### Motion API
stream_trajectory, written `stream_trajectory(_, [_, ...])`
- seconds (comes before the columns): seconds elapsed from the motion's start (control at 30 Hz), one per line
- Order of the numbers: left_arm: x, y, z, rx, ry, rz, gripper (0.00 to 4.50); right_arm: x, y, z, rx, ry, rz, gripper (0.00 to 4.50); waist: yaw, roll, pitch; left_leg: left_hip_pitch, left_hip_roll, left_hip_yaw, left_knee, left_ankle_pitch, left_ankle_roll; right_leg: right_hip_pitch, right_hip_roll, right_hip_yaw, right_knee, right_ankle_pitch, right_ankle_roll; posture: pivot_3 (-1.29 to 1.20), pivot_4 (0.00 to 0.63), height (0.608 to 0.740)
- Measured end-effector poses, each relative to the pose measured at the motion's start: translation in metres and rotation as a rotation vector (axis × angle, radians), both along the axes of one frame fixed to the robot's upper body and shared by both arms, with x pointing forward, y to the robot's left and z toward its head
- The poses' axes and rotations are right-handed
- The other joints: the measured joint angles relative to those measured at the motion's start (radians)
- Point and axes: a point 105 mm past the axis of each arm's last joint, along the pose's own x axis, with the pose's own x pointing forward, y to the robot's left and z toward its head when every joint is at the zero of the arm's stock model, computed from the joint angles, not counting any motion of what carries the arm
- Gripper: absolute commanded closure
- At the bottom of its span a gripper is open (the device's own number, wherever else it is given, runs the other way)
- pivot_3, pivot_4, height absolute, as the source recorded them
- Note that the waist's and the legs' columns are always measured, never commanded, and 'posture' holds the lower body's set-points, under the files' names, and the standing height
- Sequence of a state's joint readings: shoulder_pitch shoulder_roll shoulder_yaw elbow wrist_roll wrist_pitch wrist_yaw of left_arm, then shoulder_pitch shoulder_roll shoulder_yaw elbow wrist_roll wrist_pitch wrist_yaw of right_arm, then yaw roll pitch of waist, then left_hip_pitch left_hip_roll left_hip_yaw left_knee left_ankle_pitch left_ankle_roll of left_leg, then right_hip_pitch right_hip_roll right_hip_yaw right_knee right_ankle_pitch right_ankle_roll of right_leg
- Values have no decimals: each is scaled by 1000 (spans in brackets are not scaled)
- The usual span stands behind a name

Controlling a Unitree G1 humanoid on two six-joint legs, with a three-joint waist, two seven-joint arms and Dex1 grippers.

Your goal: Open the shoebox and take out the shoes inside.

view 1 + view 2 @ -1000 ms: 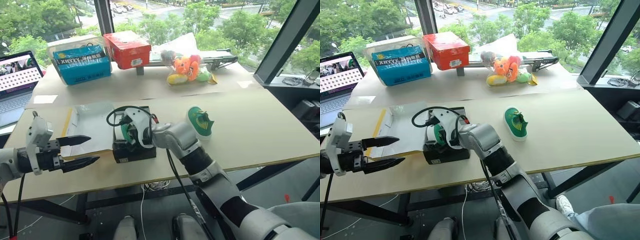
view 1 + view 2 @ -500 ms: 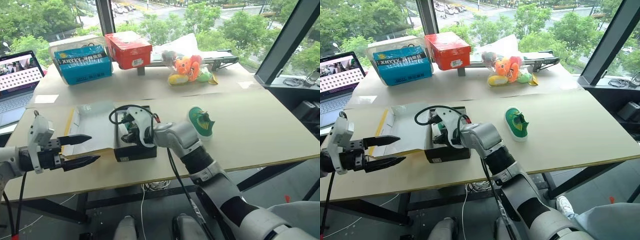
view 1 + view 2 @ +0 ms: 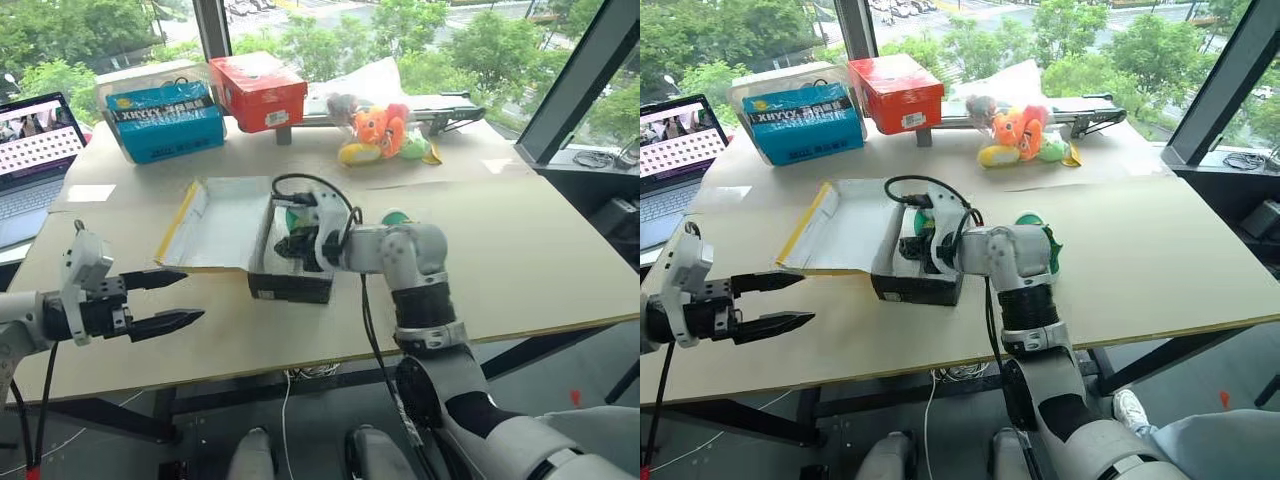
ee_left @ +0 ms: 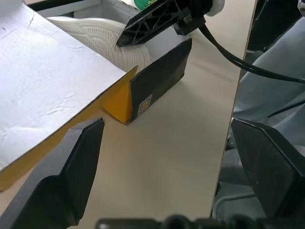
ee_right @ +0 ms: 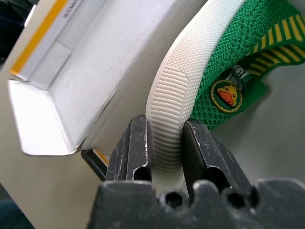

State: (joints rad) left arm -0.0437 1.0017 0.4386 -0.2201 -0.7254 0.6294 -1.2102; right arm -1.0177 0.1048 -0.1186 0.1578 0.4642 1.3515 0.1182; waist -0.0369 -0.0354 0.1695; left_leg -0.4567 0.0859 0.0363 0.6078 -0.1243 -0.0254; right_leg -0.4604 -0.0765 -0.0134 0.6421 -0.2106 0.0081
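At centre frame the shoebox [image 3: 285,262] lies open, its lid flat toward the left. The right gripper [image 5: 164,143], open a second ago, has now closed on the white sole of a green shoe [image 5: 224,71] in the box, which looks ready for lifting out. The sole sits pinched between both fingers. At lower left, the left gripper [image 3: 165,300] hangs open
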Motion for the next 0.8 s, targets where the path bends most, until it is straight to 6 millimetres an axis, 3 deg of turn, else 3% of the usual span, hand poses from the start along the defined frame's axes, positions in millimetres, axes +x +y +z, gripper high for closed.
stream_trajectory(0.23, [3,1,0,7,0,0,0,-2,-11,15,131,32,-9,3968,-8,0,0,0,0,0,0,0,-1,0,0,0,0,-2,-4,0,150,732])
stream_trajectory(0.37, [4,0,0,9,-3,-11,0,-1,-19,25,298,91,1,3968,-6,0,0,0,0,0,0,0,0,1,0,0,0,-2,-3,0,150,732])
stream_trajectory(0.6, [5,1,-2,7,2,-7,0,3,-24,17,398,203,-14,3968,-8,0,0,0,0,0,0,0,0,1,0,1,0,-1,-2,0,150,732])
stream_trajectory(0.8, [5,2,-3,16,3,-3,0,-5,-14,14,367,226,42,3968,-9,0,0,0,0,-1,0,0,0,1,1,1,0,-1,-2,0,150,732])
